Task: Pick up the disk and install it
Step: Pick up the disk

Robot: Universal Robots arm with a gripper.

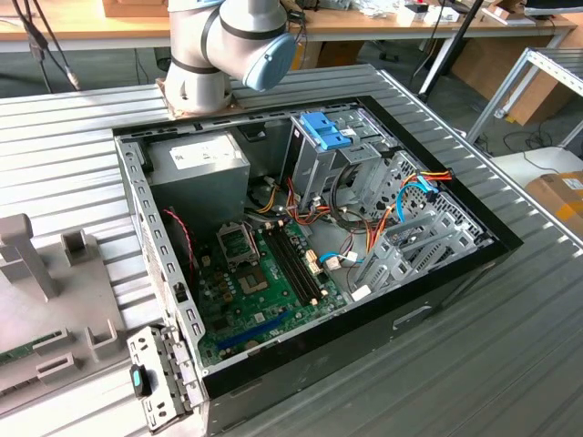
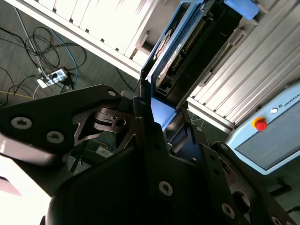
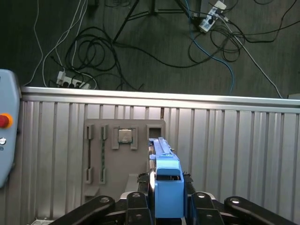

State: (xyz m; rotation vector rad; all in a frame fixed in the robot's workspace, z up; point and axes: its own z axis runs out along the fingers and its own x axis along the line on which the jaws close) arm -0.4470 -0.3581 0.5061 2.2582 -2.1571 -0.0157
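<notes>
In both wrist views my gripper (image 3: 168, 208) (image 2: 157, 119) is shut on the disk, high above the table. In the first wrist view the disk (image 3: 167, 180) appears edge-on, its bright blue carrier rail standing up between the black fingers (image 3: 138, 206). The second wrist view shows the disk (image 2: 174, 50) running away from the jaws, blue rails along its sides. In the exterior view the open computer case (image 1: 428, 314) lies on the ribbed table, with a tall metal drive cage (image 1: 314, 168) topped by a blue latch (image 1: 324, 129).
The arm's base (image 1: 205, 68) stands behind the case. Inside the case are a grey power-supply box (image 1: 200, 162), a green motherboard (image 1: 264, 282) and loose cables (image 1: 364, 237). A grey fixture plate (image 3: 93, 154) (image 1: 55, 309) lies on the table. A teach pendant with a red button (image 2: 260, 124) hangs at the table's edge.
</notes>
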